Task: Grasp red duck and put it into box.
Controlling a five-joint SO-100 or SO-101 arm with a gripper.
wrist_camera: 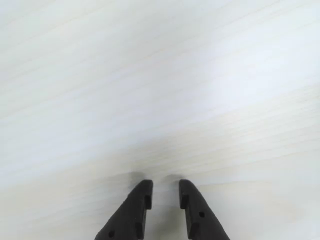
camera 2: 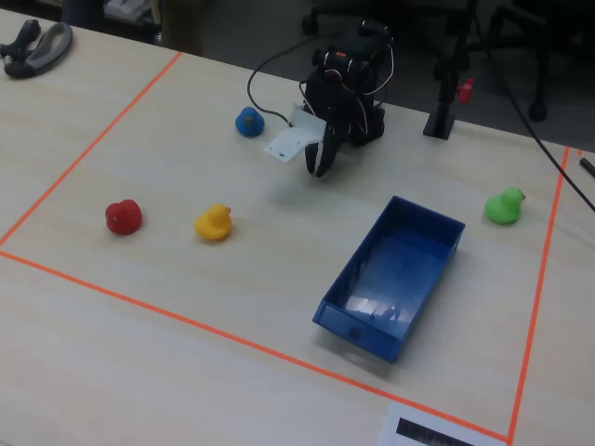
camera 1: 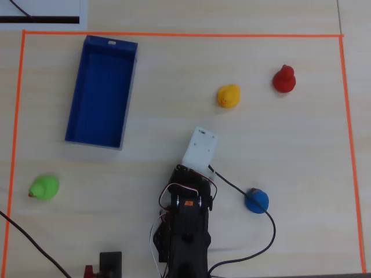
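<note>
Red duck (camera 1: 284, 79) upright, head toward overhead view's top; gripper (wrist_camera: 165, 193) slightly parted, empty.

Office or lab: office chairs (camera 2: 353, 19) behind taped table (camera 2: 186, 279).

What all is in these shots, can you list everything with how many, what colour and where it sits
red duck: one, red, upper right in the overhead view, right of the yellow one
yellow duck: one, yellow, upper middle
blue duck: one, blue, just right of the arm, beside its cable
green duck: one, green, lower left, below the box
box: one, deep blue tray, empty, upper left
tape border: one, orange, framing the work area
table: one, pale wood
arm: one, black, bottom middle
gripper: one, black fingers slightly apart, holding nothing, over bare table
</note>
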